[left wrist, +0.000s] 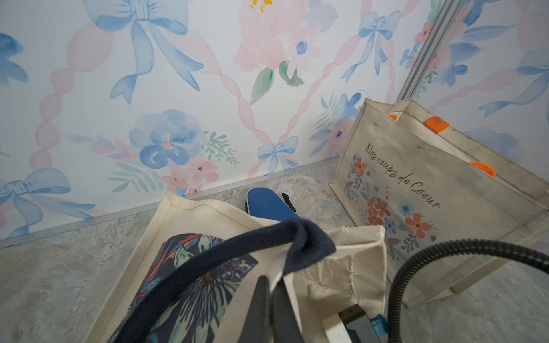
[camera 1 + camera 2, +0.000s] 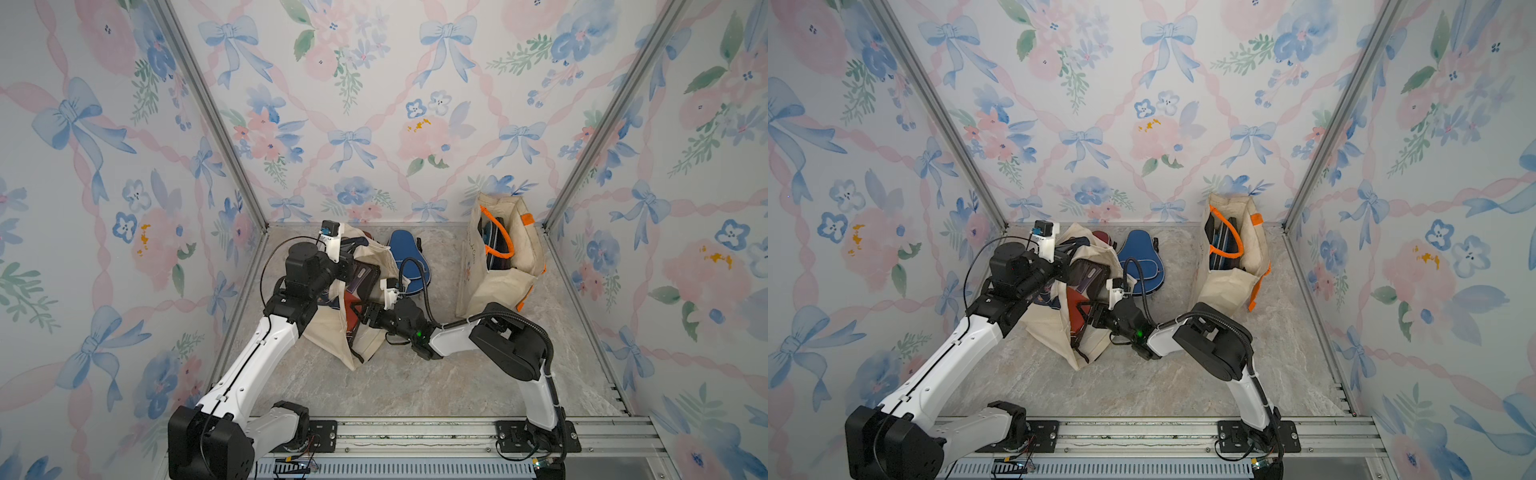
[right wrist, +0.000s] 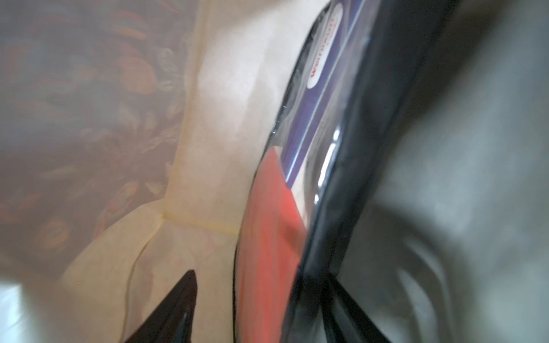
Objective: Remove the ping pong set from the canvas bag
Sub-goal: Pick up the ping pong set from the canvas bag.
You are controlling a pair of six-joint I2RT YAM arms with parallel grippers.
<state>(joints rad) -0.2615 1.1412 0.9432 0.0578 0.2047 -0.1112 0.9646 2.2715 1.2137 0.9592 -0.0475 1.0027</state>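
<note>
Inside, right pincer (image 3: pixel 261 274) part-open astride pouch (image 3: pixel 269 208)

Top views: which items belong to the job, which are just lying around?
Job: cream canvas bag with navy handle, left end effector gripping it; black see-through pouch with red paddle, right end effector straddling it; blue paddle-shaped case, already out.
Idle: orange-handled canvas bag, standing apart.

You see the cream canvas bag (image 2: pixel 376 259) slumped on the floor, its mouth gaping. Inside it stands a black-edged see-through pouch (image 3: pixel 326 148) on edge, showing a red paddle face and a purple card. A maroon case (image 2: pixel 1102 237) peeks past the rim at 12 o'clock. The blue paddle-shaped case (image 2: pixel 405 249) lies flat outside, at the bag's 1 o'clock.
</note>
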